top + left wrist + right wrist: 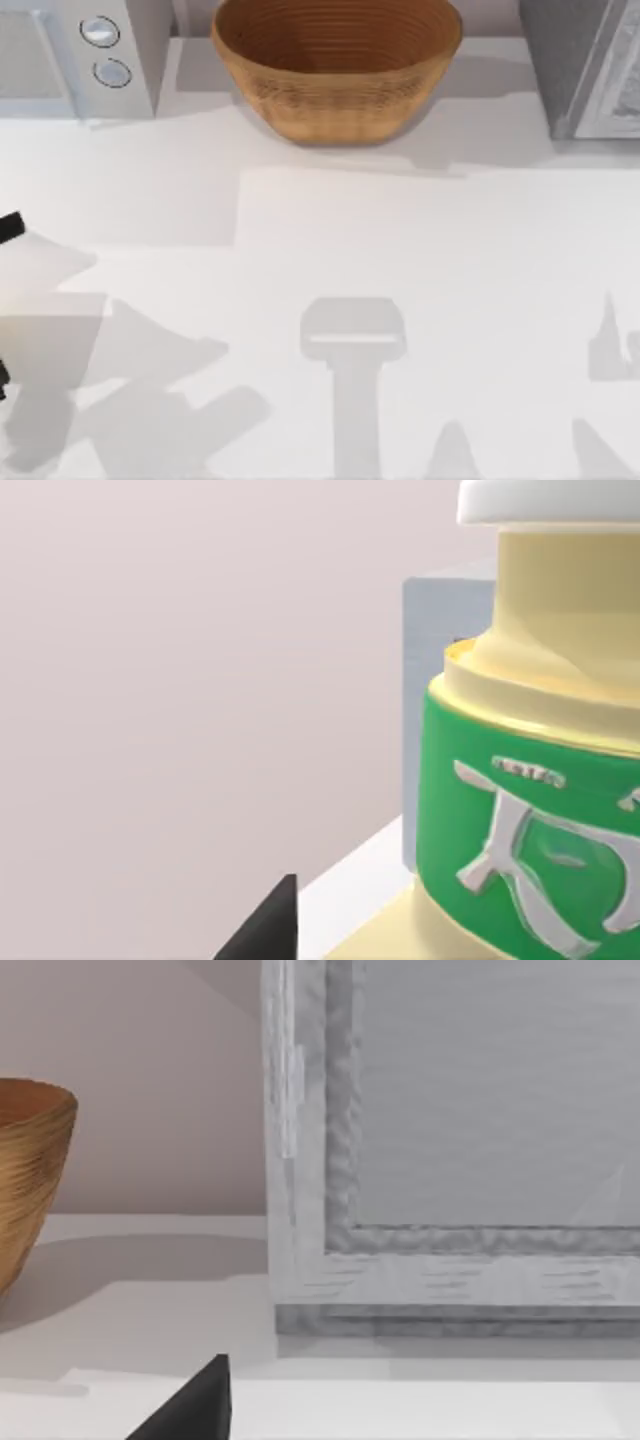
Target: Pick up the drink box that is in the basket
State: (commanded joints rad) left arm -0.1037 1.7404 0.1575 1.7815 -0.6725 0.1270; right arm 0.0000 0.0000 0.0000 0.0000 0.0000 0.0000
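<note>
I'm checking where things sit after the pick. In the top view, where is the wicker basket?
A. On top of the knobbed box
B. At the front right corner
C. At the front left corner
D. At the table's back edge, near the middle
D: the basket sits at the table's far edge, between the knobbed box and the grey cabinet.

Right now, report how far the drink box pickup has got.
Done: the drink box is gripped and out of the basket. The basket stands at the table's back middle, with no tool near it. In hand: the left tool holds the green-labelled cream drink box, and the right tool faces a grey box beside the basket. Left: nothing.
</note>
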